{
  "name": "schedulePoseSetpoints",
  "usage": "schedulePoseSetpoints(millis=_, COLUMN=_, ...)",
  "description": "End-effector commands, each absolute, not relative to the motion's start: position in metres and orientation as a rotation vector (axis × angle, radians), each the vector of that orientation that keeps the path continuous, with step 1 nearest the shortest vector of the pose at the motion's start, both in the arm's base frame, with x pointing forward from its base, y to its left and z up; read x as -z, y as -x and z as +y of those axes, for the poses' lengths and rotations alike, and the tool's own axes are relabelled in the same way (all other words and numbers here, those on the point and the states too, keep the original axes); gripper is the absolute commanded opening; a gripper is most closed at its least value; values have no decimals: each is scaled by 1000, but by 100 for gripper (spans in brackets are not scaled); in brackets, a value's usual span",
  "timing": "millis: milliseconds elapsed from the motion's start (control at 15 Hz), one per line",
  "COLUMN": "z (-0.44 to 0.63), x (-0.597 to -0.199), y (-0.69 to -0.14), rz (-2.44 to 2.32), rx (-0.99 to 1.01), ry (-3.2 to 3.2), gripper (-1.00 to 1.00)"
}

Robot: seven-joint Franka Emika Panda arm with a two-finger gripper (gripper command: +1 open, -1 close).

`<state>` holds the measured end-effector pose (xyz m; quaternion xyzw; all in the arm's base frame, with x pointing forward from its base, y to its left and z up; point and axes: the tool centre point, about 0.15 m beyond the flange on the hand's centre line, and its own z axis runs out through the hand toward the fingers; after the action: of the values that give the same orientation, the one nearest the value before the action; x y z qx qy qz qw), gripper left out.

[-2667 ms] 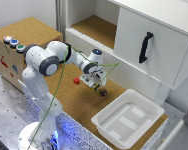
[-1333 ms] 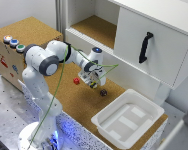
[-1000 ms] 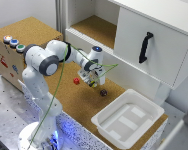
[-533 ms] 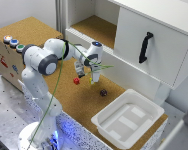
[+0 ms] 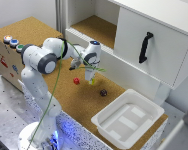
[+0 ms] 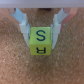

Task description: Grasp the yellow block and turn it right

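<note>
My gripper [image 6: 41, 31] pinches the yellow block [image 6: 40, 41] above the cork tabletop [image 5: 54, 95]; I judge a fast turn could slip it free

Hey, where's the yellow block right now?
The yellow block is clamped in the gripper, lifted off the cork tabletop. In the exterior view it hangs just right of the red block, with the dark block further right.
</note>
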<state>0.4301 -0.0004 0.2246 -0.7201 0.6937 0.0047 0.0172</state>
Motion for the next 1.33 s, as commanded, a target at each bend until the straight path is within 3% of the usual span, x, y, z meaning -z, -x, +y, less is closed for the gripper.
schedulePoseSetpoints(millis=0, z=-8, x=-179, y=-435, rz=2340, rx=16, ry=1859, gripper=-100)
schedulePoseSetpoints(millis=133, z=-14, x=-187, y=-442, rz=2338, rx=57, ry=1853, gripper=-100)
schedulePoseSetpoints(millis=200, z=-16, x=-197, y=-447, rz=2320, rx=68, ry=1868, gripper=100)
schedulePoseSetpoints(millis=933, z=-13, x=-315, y=-413, rz=2012, rx=196, ry=2459, gripper=100)
schedulePoseSetpoints(millis=1267, z=-10, x=-326, y=-399, rz=1649, rx=89, ry=2653, gripper=100)
